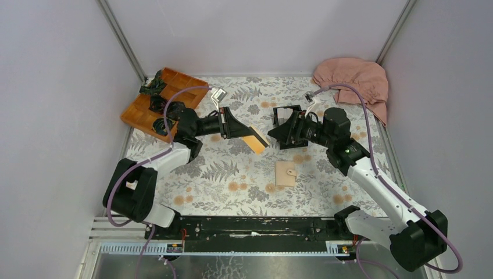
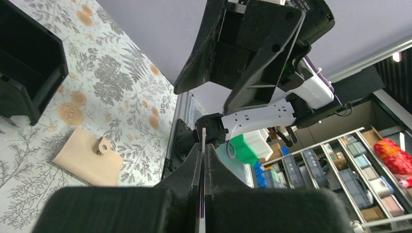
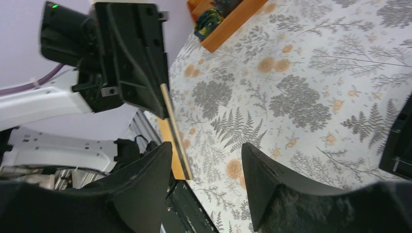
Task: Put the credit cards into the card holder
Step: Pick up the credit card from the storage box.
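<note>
Orange-gold and edge-on: the left claw is pressed together on the credit cards, holding them in the air above the middle of the worktop. I can't say how many are in that pinch. Right across from it, the right claw is spread wide and faces the free end, close but not touching as far as I can see.

Here's the danger. Only one end is gripped, so if the right claw closes off-line it could lever the cards out, or fan them if it's a stack, and down they go. Letting go on the left before the right has bitten would do the same.

Below, the card holder lies folded shut, well apart from both claws. Nothing goes in until it's opened, and a thin wallet may slide instead. The black box sits well below the right claw, where a backward swing couldn't clip it.
</note>
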Controlling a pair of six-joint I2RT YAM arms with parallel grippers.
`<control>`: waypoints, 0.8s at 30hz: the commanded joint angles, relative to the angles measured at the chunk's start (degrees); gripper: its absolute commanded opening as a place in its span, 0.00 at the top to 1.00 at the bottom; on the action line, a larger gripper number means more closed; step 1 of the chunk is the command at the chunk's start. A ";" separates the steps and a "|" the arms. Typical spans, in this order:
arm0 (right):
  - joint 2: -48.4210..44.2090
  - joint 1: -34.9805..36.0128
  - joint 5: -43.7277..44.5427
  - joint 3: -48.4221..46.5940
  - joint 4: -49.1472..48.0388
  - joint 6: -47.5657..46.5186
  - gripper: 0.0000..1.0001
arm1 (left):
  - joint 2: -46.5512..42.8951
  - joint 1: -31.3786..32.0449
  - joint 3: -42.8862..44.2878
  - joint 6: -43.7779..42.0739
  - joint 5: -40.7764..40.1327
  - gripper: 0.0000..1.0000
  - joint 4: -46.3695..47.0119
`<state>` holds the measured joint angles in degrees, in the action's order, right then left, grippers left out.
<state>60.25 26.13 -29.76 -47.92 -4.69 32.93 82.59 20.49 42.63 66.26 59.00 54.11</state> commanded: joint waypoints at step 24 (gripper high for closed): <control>4.87 -0.18 -13.09 -0.14 -7.05 3.00 0.51 | 4.60 3.26 10.31 -10.98 5.91 1.00 -13.56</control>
<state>64.99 26.09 -40.01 -46.94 -8.67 35.07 88.09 21.74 48.12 69.41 65.60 57.49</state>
